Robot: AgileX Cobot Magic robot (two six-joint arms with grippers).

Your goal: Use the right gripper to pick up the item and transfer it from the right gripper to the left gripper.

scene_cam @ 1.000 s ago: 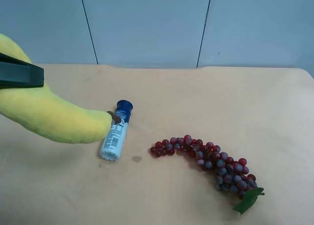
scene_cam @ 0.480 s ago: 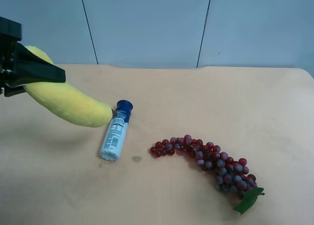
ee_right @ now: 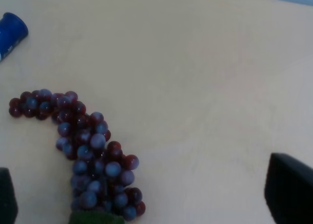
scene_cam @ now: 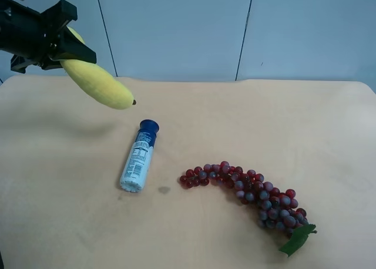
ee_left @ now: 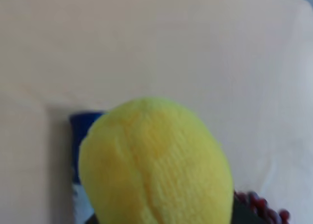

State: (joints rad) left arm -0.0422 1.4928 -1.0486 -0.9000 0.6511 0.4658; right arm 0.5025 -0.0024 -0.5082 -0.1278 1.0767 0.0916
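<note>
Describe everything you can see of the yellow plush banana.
The plush banana is yellow, soft-looking knit fabric, curved, with a small dark tip at its low end. It hangs in the air above the table, tilted downward, its upper end clamped in the left gripper. Nothing else touches it.

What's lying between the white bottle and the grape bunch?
Only bare table with one small dark spot, seen in the exterior high view.
</note>
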